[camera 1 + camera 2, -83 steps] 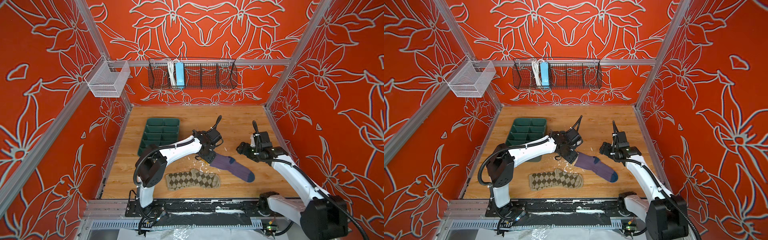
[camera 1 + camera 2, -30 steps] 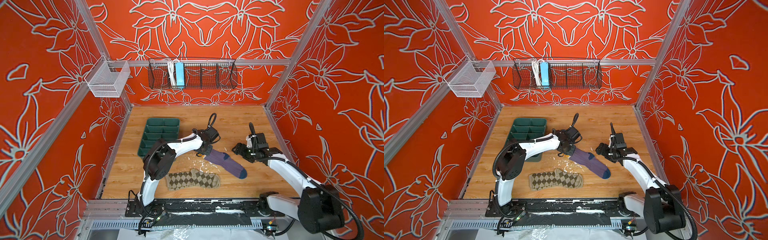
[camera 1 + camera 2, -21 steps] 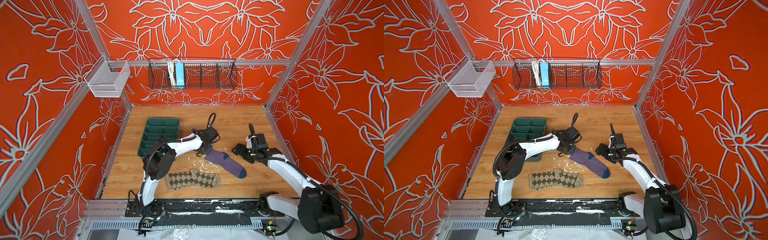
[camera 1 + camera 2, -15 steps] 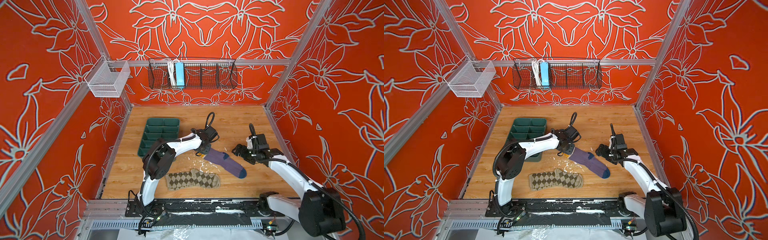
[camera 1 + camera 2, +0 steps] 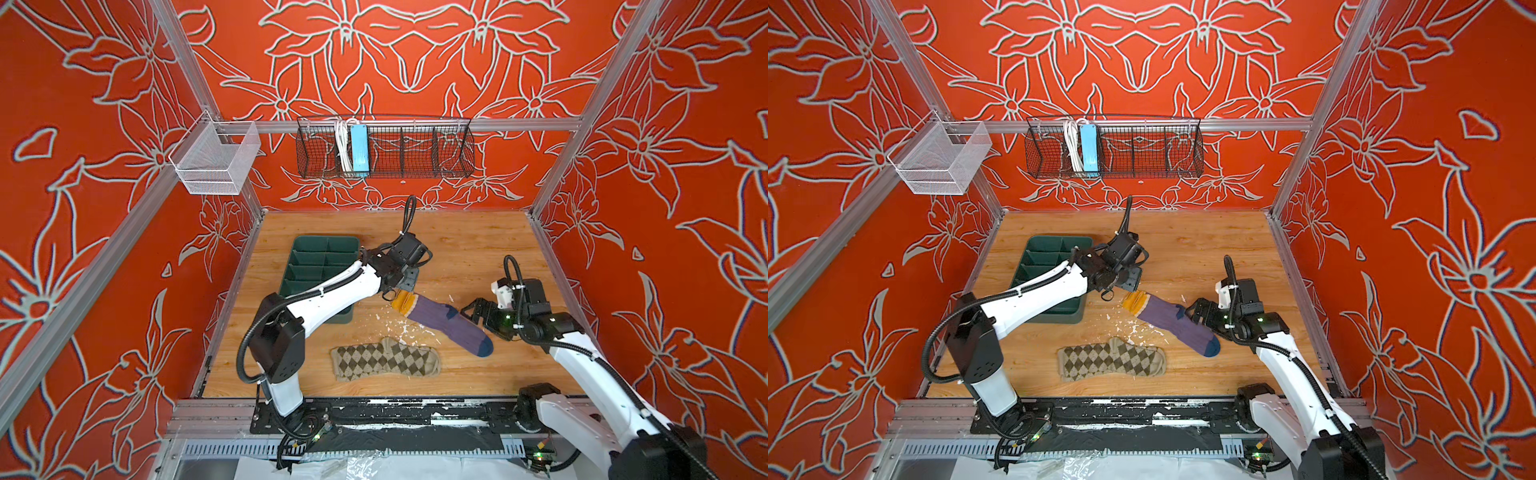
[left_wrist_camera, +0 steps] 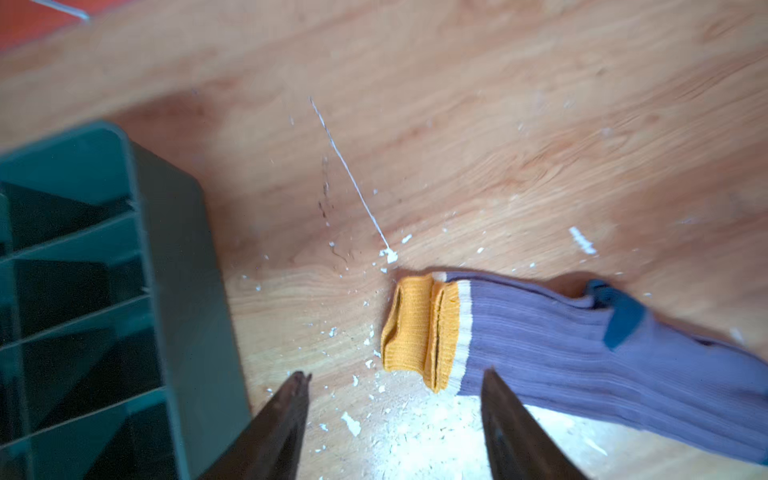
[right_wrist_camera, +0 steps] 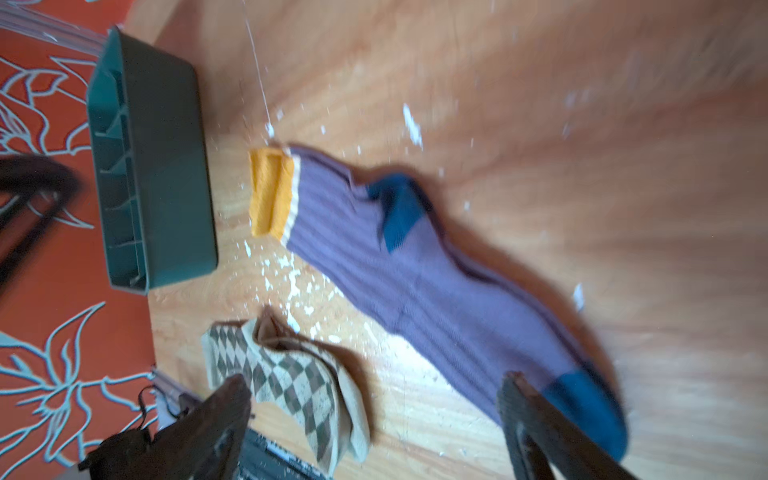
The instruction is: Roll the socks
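The wooden table (image 5: 478,249) carries no roll: both socks are laid flat on it, so the rolling is judged not yet begun. The green divided tray (image 5: 328,239) is set just beside the spot where the left arm is working, and its wall could be struck if the cuff is approached from that side. The purple sock (image 5: 440,322) is spread diagonally at mid-table between the two grippers, and the argyle sock (image 5: 386,361) is laid apart from it, nearer the front edge. Since the two are not stacked, a roll started now would be made of one sock only, or the pair could be bundled unevenly. The left gripper (image 6: 395,374) is held with jaws apart above the yellow cuff (image 6: 415,328), nothing clamped. The right gripper (image 7: 374,379) is likewise spread wide near the navy toe (image 7: 582,411); as that wrist view is blurred, light contact with the fabric cannot be ruled out. The thin fabric may be missed, or only one layer pinched, so that the cuff is dragged rather than turned. Lastly, white flecks (image 6: 390,255) could be rolled in.
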{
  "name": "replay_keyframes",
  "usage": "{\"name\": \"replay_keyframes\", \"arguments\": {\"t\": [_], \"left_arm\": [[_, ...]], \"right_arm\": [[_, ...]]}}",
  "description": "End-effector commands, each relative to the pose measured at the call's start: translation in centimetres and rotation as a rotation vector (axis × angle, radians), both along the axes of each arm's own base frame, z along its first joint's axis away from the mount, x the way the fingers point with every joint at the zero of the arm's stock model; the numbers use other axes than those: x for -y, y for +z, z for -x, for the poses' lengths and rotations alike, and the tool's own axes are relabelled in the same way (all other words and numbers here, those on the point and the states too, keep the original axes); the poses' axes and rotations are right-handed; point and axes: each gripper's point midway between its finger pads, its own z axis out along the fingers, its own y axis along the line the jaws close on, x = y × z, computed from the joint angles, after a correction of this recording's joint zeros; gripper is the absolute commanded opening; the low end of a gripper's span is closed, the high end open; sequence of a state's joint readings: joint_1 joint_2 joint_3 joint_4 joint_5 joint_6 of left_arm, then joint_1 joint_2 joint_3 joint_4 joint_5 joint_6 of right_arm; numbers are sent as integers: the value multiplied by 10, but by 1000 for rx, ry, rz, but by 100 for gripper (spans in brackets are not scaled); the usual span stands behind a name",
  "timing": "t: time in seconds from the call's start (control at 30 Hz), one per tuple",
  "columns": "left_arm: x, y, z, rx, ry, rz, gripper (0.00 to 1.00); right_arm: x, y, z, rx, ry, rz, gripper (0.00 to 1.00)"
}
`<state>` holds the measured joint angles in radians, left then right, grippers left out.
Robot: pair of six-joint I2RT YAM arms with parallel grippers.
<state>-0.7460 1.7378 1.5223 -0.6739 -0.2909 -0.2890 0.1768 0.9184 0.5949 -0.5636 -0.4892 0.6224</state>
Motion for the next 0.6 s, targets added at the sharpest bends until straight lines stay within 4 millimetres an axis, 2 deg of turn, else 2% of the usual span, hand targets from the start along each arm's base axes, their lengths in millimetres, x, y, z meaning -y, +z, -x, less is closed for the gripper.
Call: {"name": "replay_keyframes", "arguments": {"t": [0.0,0.1,0.2,0.4,0.57], "left_arm": [[1,9,3,19,-53,8,68],[8,12,6,27,-88,42,69],[9,15,7,39,-94,63,69],[4,27,10,59,-94,62,70],[-7,40,15,91,-92,46,71]], "right_arm": [[-20,-22,28,-120,38,-84,94],[-25,-37,41,-182,58,-74,94],[-16,-47,42,-192,21,-29,94],[3,-61,25,-182,-55,93,95],[13,-73,5,-218,-33,214,96]]}}
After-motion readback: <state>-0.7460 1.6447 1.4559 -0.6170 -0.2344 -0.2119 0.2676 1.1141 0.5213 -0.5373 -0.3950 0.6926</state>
